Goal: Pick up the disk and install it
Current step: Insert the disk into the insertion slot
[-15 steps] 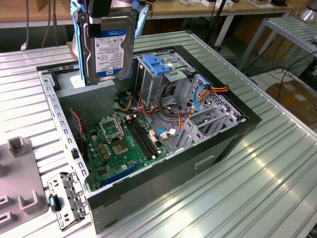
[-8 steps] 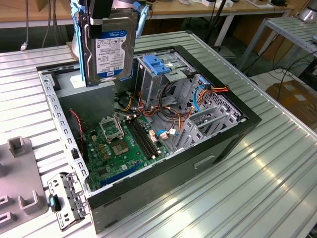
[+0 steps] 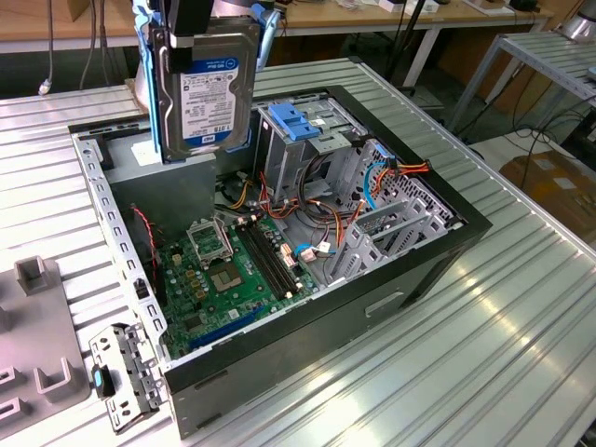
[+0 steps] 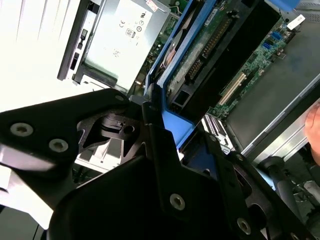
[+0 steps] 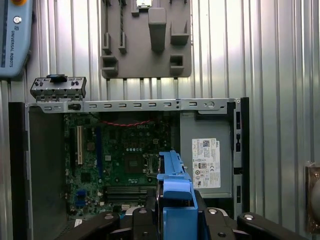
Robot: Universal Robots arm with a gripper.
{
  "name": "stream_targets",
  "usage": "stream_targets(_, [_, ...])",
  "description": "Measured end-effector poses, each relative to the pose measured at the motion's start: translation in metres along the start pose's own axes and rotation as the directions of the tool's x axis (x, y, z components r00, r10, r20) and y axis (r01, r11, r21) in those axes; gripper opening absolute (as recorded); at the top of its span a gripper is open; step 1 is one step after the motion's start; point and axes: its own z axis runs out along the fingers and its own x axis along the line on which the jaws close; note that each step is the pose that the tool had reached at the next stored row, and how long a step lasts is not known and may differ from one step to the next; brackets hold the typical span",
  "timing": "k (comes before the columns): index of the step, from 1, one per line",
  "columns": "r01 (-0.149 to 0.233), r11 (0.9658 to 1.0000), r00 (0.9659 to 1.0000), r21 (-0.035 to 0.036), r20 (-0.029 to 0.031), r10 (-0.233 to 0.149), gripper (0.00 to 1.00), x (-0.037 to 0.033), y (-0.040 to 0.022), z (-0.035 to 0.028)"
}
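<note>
Cropping at the top of the exterior view hides most of the claw [image 3: 194, 20], but the part in view is closed on the upper edge of the disk [image 3: 207, 88]. The disk hangs upright in the air with its label toward the camera and blue side rails [image 3: 142, 65] on both flanks. It is above the open computer case [image 3: 438, 247], which lies on the ribbed metal worktop [image 3: 503, 354], and it touches nothing inside. It hangs over the end that holds the grey power-supply box [image 5: 207, 161], and in the exterior view it covers much of that box. In the second wrist view the claw's black body blocks the foreground, and beyond it the disk's underside with its green circuit board [image 4: 200, 55] runs out of frame. The first wrist view looks past the end of one blue rail onto the motherboard [image 5: 125, 160] well below. A drive cage with a light-blue latch [image 3: 296, 121] stands just beside the disk, toward the exterior view's right, its bays hard to make out behind cables. A loose metal bracket [image 3: 126, 372] lies by the case's corner, and a grey fixture plate [image 3: 37, 326] is cut off at the exterior view's left edge.
</note>
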Motion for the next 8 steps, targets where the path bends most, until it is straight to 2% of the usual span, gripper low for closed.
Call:
stream_targets(6, [0.000,1.0000,1.0000,0.0000,0.0000,0.000,0.37,0.0065,-0.0002,0.0001])
stream_targets(8, [0.000,1.0000,1.0000,0.0000,0.0000,0.000,0.37,0.0126,-0.0005,0.0002])
